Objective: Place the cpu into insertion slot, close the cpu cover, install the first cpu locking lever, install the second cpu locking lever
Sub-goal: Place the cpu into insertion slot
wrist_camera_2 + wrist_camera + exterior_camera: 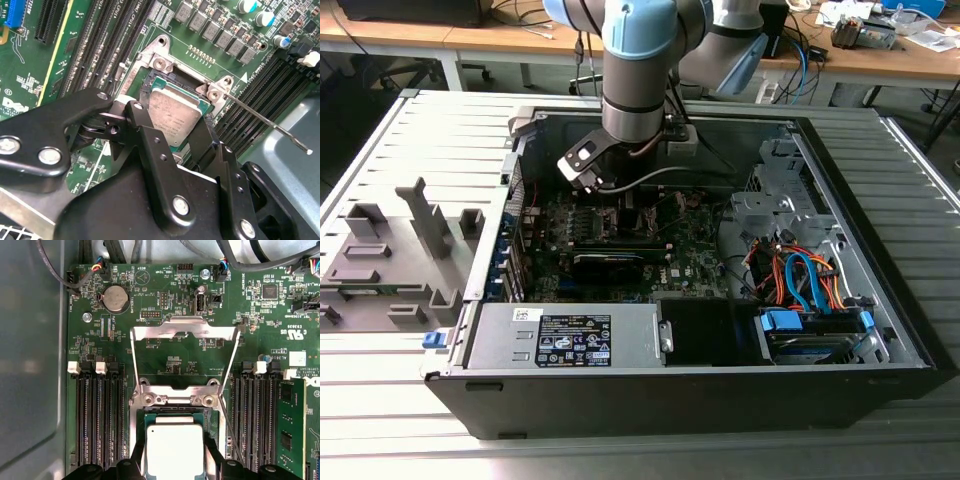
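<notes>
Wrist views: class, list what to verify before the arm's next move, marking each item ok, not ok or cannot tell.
1. Pale silvery square cpu lies over the metal-rimmed square insertion slot: ok.
2. Cpu seated fully flat in it: cannot tell.
3. Silvery window-frame cpu cover swung open, clear of the cpu: ok.
4. Thin metal locking lever raised, unlatched: ok.
5. Black tool around the cpu, hold on it: cannot tell.

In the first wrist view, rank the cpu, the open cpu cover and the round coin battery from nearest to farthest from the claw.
1. cpu, gripped in the claw.
2. cpu cover, standing open just beyond the cpu.
3. coin battery, farthest, past the cover's far bar.
</notes>
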`<state>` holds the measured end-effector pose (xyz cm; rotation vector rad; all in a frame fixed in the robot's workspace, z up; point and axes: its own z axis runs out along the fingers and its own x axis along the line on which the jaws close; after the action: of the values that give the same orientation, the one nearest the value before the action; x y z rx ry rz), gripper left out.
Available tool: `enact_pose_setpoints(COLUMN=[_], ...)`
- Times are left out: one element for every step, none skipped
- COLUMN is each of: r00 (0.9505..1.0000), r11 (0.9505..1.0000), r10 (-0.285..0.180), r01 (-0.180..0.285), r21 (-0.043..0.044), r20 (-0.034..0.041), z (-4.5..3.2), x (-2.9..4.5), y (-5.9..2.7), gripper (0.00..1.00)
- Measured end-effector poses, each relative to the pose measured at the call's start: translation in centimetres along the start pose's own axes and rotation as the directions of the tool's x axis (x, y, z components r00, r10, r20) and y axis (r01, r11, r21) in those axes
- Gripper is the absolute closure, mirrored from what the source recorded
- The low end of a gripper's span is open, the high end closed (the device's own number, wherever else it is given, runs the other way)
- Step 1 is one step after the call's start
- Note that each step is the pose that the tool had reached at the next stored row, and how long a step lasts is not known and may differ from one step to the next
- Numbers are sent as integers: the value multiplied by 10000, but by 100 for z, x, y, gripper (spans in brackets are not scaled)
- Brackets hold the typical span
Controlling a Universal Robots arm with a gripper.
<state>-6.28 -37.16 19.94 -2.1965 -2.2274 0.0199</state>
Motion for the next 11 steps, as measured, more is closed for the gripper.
enact_pose_setpoints(r00=[10000, 10000, 10000, 10000, 10000, 9999, 9997, 9993, 9991, 9990, 9989], r11=[10000, 10000, 10000, 10000, 10000, 9999, 9997, 9993, 9991, 9990, 9989], r10=[6, 10, 18, 29, 57, 149, 262, 361, 435, 454, 463], r01=[-6, -10, -18, -29, -57, -149, -262, -361, -435, -454, -463], r21=[-2, -3, -4, -6, -6, -5, -5, -5, -4, -5, -4], r20=[-2, -1, 0, -2, -3, -1, -4, -6, -7, -8, -7], z=[-9, -21, -31, -32, -32, -33, -33, -33, -33, -33, -33], x=[1, 0, 0, 0, 0, -1, -1, -1, -1, -2, -5], y=[0, -1, -1, -1, -2, -2, -2, -2, -2, 2, 7], gripper=[45, 45, 45, 45, 45, 45, 45, 45, 45, 45, 45])
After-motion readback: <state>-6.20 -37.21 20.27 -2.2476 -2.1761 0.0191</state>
